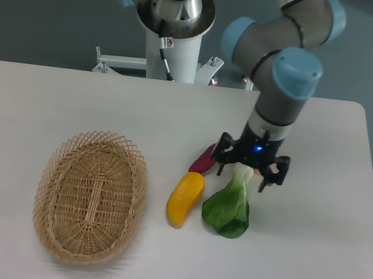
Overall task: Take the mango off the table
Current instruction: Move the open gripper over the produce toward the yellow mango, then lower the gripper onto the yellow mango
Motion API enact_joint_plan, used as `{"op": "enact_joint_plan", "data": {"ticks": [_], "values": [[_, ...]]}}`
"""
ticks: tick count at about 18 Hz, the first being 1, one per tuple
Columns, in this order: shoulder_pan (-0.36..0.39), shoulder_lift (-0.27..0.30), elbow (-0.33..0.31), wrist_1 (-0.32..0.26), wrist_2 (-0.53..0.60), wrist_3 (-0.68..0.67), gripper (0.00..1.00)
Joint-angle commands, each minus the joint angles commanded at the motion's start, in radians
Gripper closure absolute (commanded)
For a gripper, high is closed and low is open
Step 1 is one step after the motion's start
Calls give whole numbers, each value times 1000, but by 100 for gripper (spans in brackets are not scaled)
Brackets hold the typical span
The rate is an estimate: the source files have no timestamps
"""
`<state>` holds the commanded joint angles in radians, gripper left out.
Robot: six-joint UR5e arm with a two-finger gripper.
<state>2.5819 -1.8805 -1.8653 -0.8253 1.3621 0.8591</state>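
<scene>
Zero progress on the actual pick so far, as far as I can tell from my fixed camera. The mango (185,198) is lying flat on the tabletop (49,101), untouched, roughly in the middle, between the wicker basket (90,197) on one side and the leafy green (229,208) on the other. Its top end sits just below the purple vegetable (202,161).

My gripper (249,169) is hovering over the wrong spot for now. It's above the white stem of the leafy green and it's blocking whatever lies right behind it, so I can only see a sliver of something reddish-orange peeking out by the fingers (263,183). The fingers are spread apart, pointing down, and have nothing between them. Whether they're high above the tabletop or close to it I honestly can't judge from this one angle.

So what's left is pretty much everything: get the gripper across to the mango, line it up across the narrow width of the fruit instead of along its length, drop down, close, lift. My guess is the tricky bit is the crowding, since the purple vegetable and the leafy green are both near the mango, and a sloppy descent could nudge one of them. Mango skin looks smooth too, so I'd want a centered grip.
</scene>
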Motion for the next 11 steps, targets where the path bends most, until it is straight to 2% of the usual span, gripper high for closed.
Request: {"op": "enact_joint_plan", "data": {"ticks": [2,7,11], "values": [[-40,-18,0,5,70,-2,0],[-97,-46,-17,54,74,-12,0],[-101,-55,-47,63,74,-15,0]]}}
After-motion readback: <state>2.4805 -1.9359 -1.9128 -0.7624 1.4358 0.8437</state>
